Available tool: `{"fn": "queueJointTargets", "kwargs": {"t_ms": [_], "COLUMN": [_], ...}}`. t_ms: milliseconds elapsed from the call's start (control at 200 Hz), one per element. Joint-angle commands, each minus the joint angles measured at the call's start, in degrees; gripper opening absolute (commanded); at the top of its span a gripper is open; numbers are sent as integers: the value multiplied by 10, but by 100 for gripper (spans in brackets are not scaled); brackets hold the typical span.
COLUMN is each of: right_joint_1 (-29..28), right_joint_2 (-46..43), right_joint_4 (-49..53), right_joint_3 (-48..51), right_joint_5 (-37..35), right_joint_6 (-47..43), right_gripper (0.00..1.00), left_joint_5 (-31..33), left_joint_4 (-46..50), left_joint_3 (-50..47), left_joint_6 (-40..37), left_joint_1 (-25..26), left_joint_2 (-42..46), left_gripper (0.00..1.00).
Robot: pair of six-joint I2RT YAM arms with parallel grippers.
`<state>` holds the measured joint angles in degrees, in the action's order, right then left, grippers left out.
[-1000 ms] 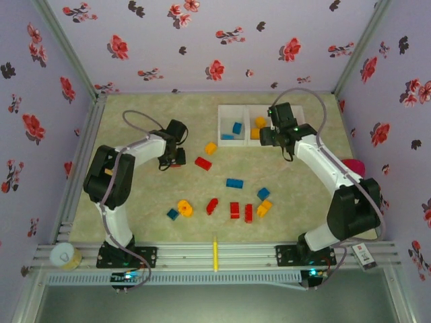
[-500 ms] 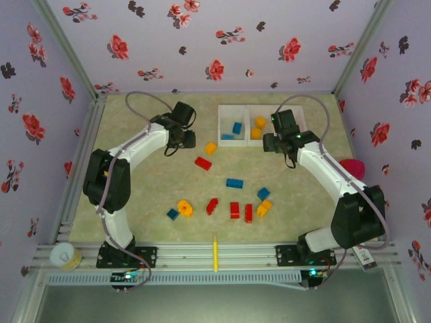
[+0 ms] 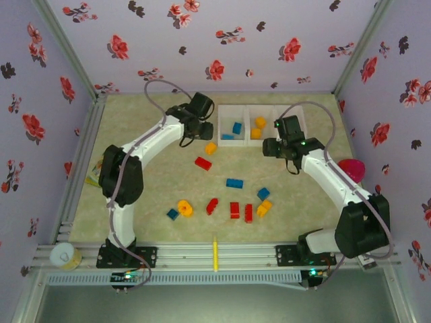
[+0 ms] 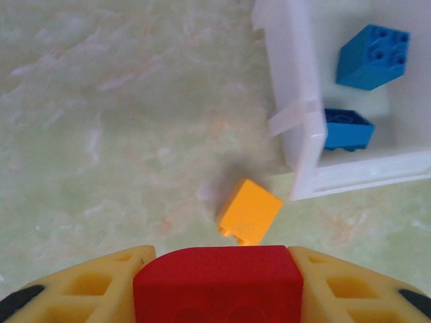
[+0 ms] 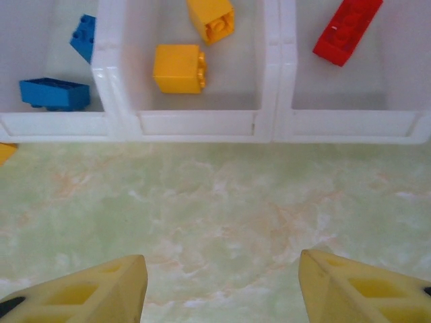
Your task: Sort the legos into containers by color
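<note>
My left gripper (image 3: 190,132) is shut on a red lego (image 4: 217,282) and hangs just left of the containers (image 3: 219,125). An orange lego (image 4: 248,211) lies on the table below it, beside the blue bin's corner (image 4: 296,101). That left bin holds two blue legos (image 4: 372,56). The middle bin (image 5: 195,124) holds two yellow legos (image 5: 178,68), and the right bin holds one red lego (image 5: 346,22). In front of the bins my right gripper (image 5: 222,269) stands open over bare table, also seen from above (image 3: 273,147). Several loose legos lie mid-table: red (image 3: 203,163), blue (image 3: 234,183), orange (image 3: 184,208).
A thin yellow stick (image 3: 215,254) and a tape roll (image 3: 65,256) rest on the front rail. A pink object (image 3: 351,167) sits by the right wall, and a green-yellow packet (image 3: 94,176) peeks out by the left arm. Flowered walls close in three sides.
The left arm has swung right and farther back toward the bins with the red lego in its grip. The right gripper has drawn back from over the bins toward the near side.
</note>
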<state>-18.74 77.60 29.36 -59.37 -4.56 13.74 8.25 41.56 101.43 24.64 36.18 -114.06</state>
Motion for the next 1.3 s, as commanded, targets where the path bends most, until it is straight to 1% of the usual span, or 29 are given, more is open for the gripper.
{"fn": "queueJointTargets", "kwargs": {"t_ms": [0, 95, 145, 385, 500, 605, 705, 785, 875, 1015, 1185, 1295], "right_joint_1": [5, 5, 5, 7, 13, 36, 61, 64, 64, 66, 76, 78], "right_joint_2": [-13, -15, -11, -8, -17, -29, -37, -40, -49, -60, -59, -62], "right_joint_4": [-33, -81, -92, -103, -99, -95, -94, -95, -124, -166, -177, -206], "right_joint_3": [13, 32, 35, 35, 40, 47, 51, 54, 75, 100, 95, 100], "right_joint_5": [40, 88, 97, 94, 83, 75, 91, 110, 136, 135, 136, 140], "right_joint_6": [23, 44, 54, 61, 64, 71, 70, 60, 67, 79, 90, 100], "right_gripper": [62, 62, 62, 62, 62, 62, 62, 62, 62, 63, 63, 64], "left_joint_5": [-11, -18, -21, -38, -57, -82, -101, -114, -134, -162, -183, -199], "left_joint_4": [19, 21, 20, 22, 0, -30, -49, -61, -80, -107, -131, -175], "left_joint_3": [51, 80, 93, 165, 171, 173, 188, 204, 218, 253, 313, 319], "left_joint_6": [-16, -12, -10, -6, -6, -4, -1, 5, 19, 56, 90, 121], "left_joint_1": [14, 22, 25, 39, 47, 56, 66, 71, 74, 76, 79, 80], "left_joint_2": [-19, -34, -41, -83, -94, -105, -121, -138, -152, -173, -207, -220], "left_gripper": [35, 35, 35, 35, 35, 35, 35, 35, 35, 35, 35, 35]}}
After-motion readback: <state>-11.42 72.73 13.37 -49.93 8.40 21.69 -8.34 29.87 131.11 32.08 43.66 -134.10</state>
